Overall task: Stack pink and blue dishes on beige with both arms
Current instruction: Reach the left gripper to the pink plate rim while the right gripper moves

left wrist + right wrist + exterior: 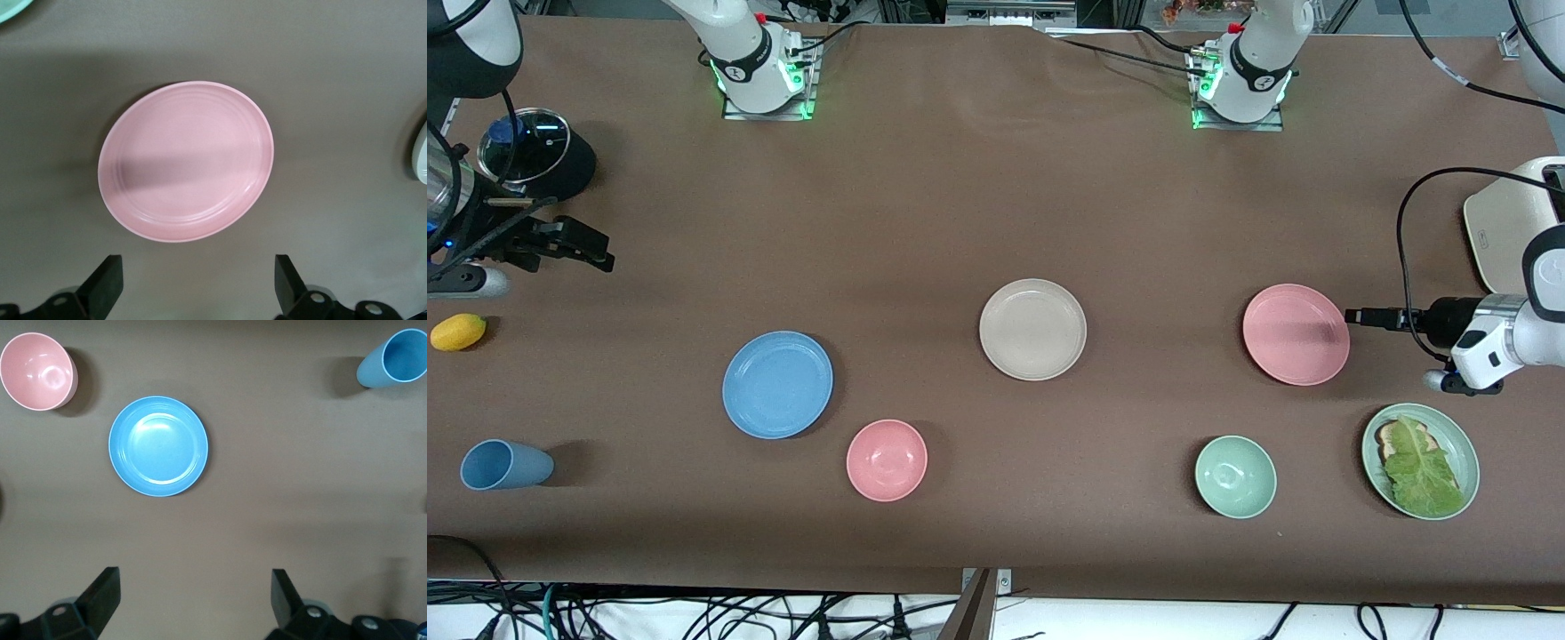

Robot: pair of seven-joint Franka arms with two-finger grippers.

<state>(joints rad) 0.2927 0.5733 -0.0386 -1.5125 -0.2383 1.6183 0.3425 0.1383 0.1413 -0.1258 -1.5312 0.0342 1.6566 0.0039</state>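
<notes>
The beige plate (1032, 329) lies mid-table with nothing on it. The pink plate (1296, 334) (185, 160) lies toward the left arm's end. My left gripper (1356, 316) (199, 280) hangs open just off that plate's rim, over bare table, holding nothing. The blue plate (777, 384) (158, 445) lies toward the right arm's end, nearer the front camera than the beige one. My right gripper (591, 249) (193, 597) is open and empty, up over the table's right-arm end, well away from the blue plate.
A pink bowl (887, 460) (37, 371) sits beside the blue plate. A blue cup (505, 464) (392, 359) lies on its side, with a lemon (458, 332) and a lidded pot (534, 151) nearby. A green bowl (1235, 476), a green plate (1458, 440) with lettuce and a cream toaster (1507, 222) stand near the pink plate.
</notes>
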